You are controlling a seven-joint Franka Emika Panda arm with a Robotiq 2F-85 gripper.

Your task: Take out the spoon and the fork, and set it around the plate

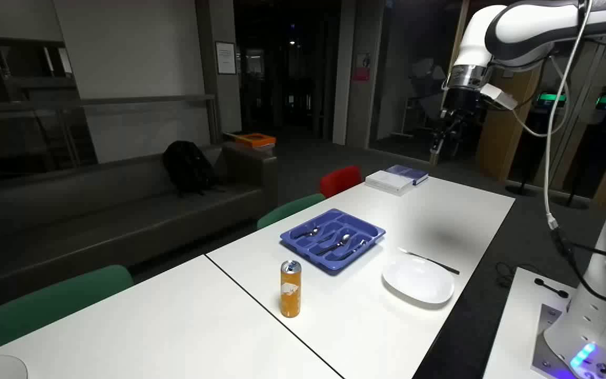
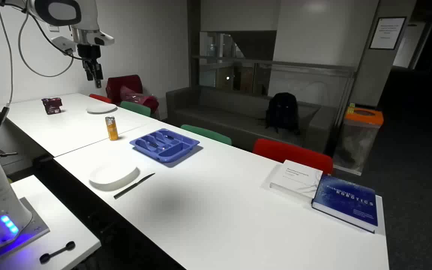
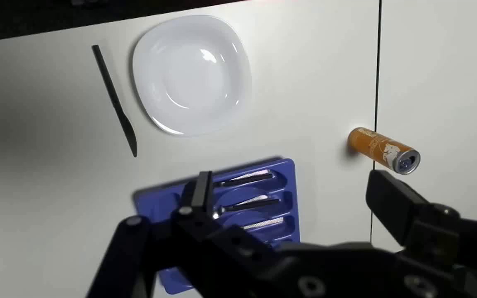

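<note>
Here, over the white table, the gripper hangs high, fingers wide apart. In an exterior view, the blue tray sits left of the plate; the orange can stands upright at the tray's near left. The knife lies just beyond the plate, and a spoon rests inside the tray among other cutlery I cannot tell apart.

Black-handled, silver-headed spoon and apparent fork in blue rectangular tray

Fork: slot nearest glossy white, rounded-square shallow plate; tines too small to confirm. Spoon: next slot, roughly parallel. Plate: face up, apart from tray, near edge of white table.
</note>
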